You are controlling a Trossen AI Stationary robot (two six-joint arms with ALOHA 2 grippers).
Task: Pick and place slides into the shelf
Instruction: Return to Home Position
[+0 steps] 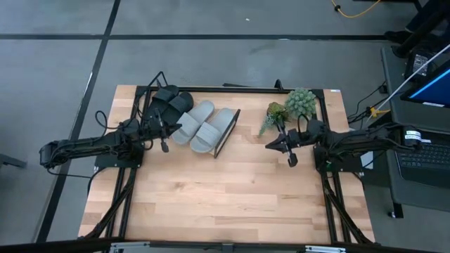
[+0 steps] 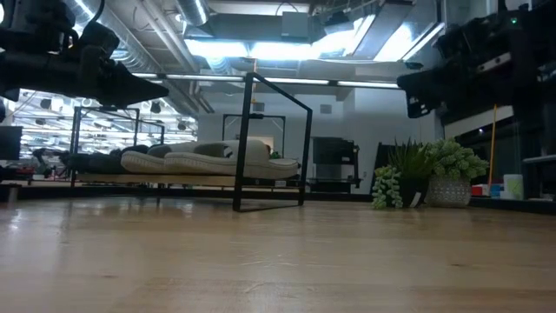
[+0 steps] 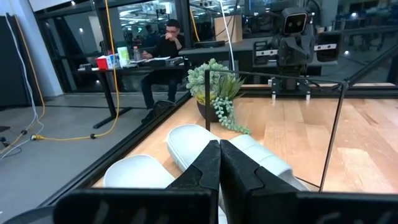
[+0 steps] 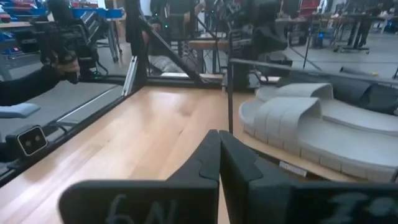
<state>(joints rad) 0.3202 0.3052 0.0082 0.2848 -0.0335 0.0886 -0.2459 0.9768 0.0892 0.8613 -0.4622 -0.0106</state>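
Observation:
Two grey slides [image 1: 204, 125] and two black slides [image 1: 171, 104] lie side by side on the shelf [image 1: 226, 133], a plank with a black wire frame at the table's far left. The grey pair also shows in the low view [image 2: 217, 161] and in both wrist views [image 3: 186, 140] [image 4: 298, 115]. My left gripper [image 1: 163, 126] [image 3: 219, 158] is shut and hovers over the shelf's near left part, beside the slides. My right gripper [image 1: 270, 145] [image 4: 217, 152] is shut, raised above the table right of the shelf, pointing toward it. Neither touches anything.
Two small potted plants [image 1: 299, 104] [image 1: 276, 112] stand at the far edge, just beyond my right gripper. The shelf's wire end loop [image 2: 269, 143] stands upright between the slides and the open tabletop [image 1: 225, 197]. A person sits at a desk in the room beyond [image 3: 166, 46].

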